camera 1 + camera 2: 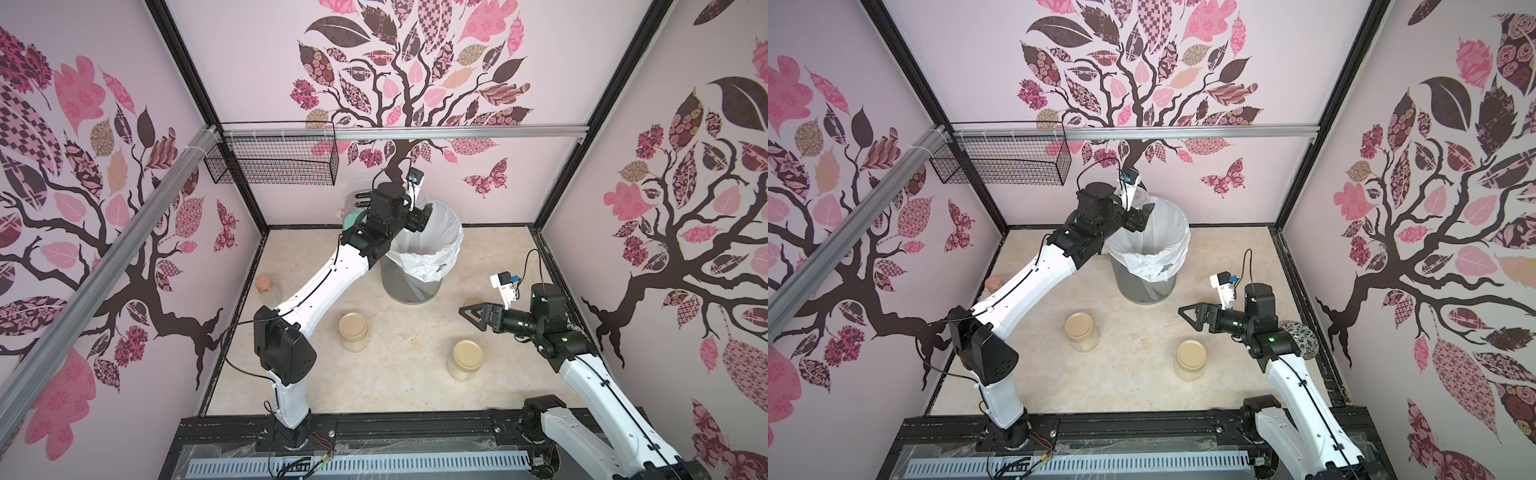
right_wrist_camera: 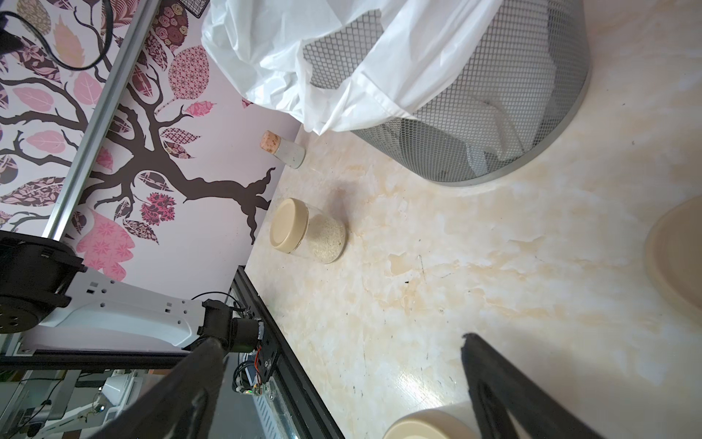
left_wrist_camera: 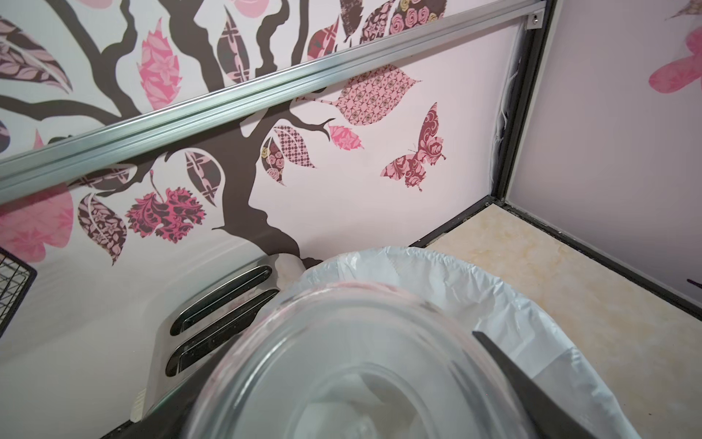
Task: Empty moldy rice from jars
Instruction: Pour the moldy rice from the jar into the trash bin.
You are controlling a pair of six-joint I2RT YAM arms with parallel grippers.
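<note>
The left gripper (image 1: pixel 1145 206) pinches a clear, lidless held jar (image 3: pixel 361 372) tipped on its side, and one black finger (image 3: pixel 532 387) presses the glass. Just beyond and below these jaws stands a wire-mesh bin (image 2: pixel 513 95) with a white liner (image 3: pixel 456 281), and the jar's mouth points over its rim. No grains show through the glass, though I cannot tell whether it is quite empty. To pour well, I judge, the mouth should stay inside the liner's edge and tilt well down. The slick glass needs a firm hold, and the light bin must not be knocked. Beside the jaws, toward the back wall, sits a silver toaster (image 3: pixel 212 323). Well apart from them, the right gripper (image 1: pixel 468 314) hovers with its jaws spread wide, holding nothing. Near it lies a beige disc (image 2: pixel 680 258), probably the loose lid. A first lidded jar (image 1: pixel 353 330) and a second lidded jar (image 1: pixel 465 358) stand upright on the table near that gripper, with moldy rice (image 2: pixel 326 239) showing cream through the first. The tabletop (image 1: pixel 407 374) is glossy marbled cream. A corked bottle (image 1: pixel 268 289) stands by one wall. The walls are pale, printed with pink and brown trees, and a wire basket (image 1: pixel 274 162) hangs on the back one.
</note>
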